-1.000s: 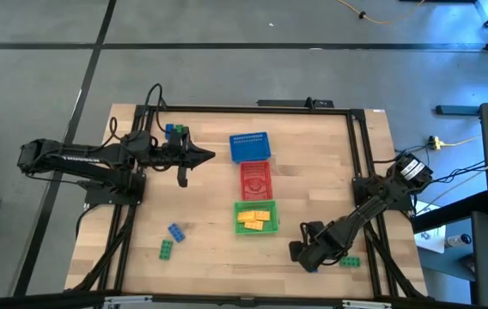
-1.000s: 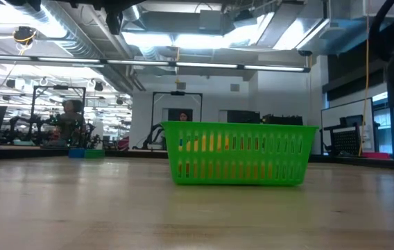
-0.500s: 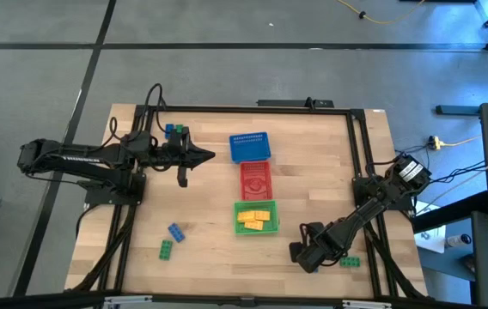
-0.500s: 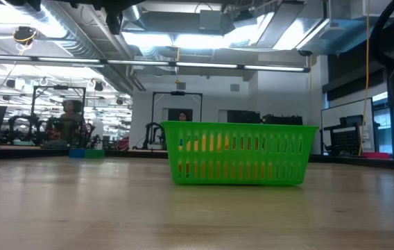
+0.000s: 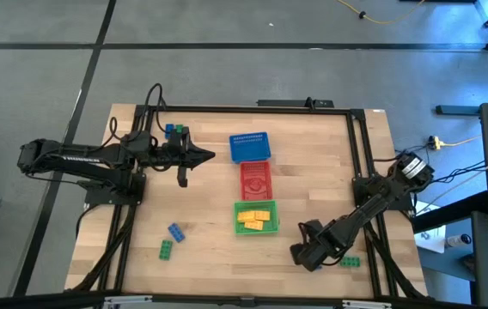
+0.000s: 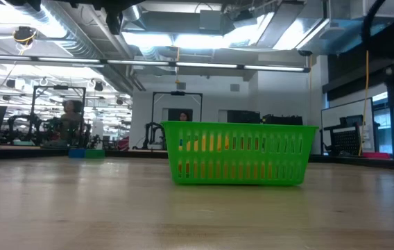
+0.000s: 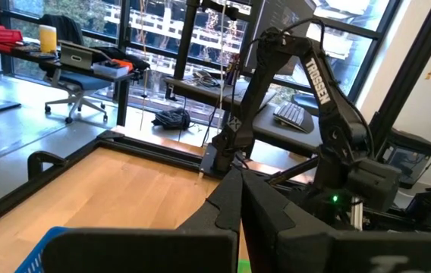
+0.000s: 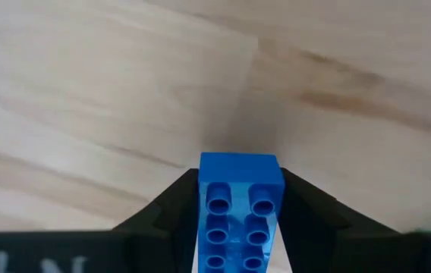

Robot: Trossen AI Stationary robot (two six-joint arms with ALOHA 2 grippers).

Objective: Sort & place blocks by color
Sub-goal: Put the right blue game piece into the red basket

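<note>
My right gripper (image 5: 301,254) is low over the table's near right part, shut on a blue block (image 8: 240,216). One green block (image 5: 350,261) lies flat just right of it. A blue block (image 5: 176,232) and a green block (image 5: 167,249) lie on the near left part. A blue and a green block (image 5: 173,130) sit by the left arm near the far left. Several yellow blocks (image 5: 255,220) lie in the green basket (image 5: 237,216). My left gripper (image 5: 207,155) is shut, holds nothing and hovers left of the blue basket (image 5: 250,147). My right gripper pinches the blue block by its two long sides (image 8: 203,205), one finger (image 8: 171,214) on each, and the fingers lie along it. Its studded face shows toward the wrist camera, and its free end (image 8: 240,161) sticks out past the fingertips, close over the wood. Whether it rests on the table, I cannot tell.
Blue, red (image 5: 256,178) and green baskets stand in a row down the table's middle; in the low view the green basket (image 6: 238,154) is in front. A black frame rail (image 5: 360,172) runs along the right side beside the right arm. Bare wood lies between baskets and arms.
My right arm has shifted a little toward the table's right edge. Its gripper stays low over the near right part of the table, shut on the blue block.
</note>
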